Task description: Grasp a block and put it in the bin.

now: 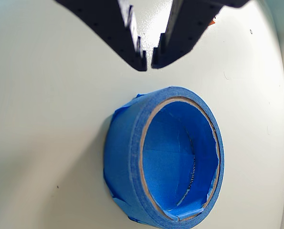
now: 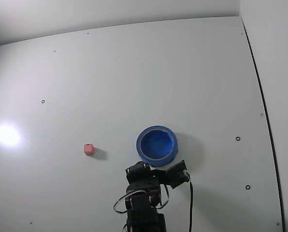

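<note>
Wrist view: gripper [image 1: 148,62] above the bin [image 1: 127,157], its dark fingertips nearly touching and holding nothing; bare white table [image 1: 41,119] on every side.
Fixed view: the block [image 2: 89,149] lies alone left of the bin [image 2: 156,157], well apart from it; the arm [image 2: 146,193] sits just below the bin, near the bottom edge, with wide open surface beyond.

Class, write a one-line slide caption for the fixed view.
Arm's gripper beside the blue bin; pink block sits apart, left, on the white table.
</note>
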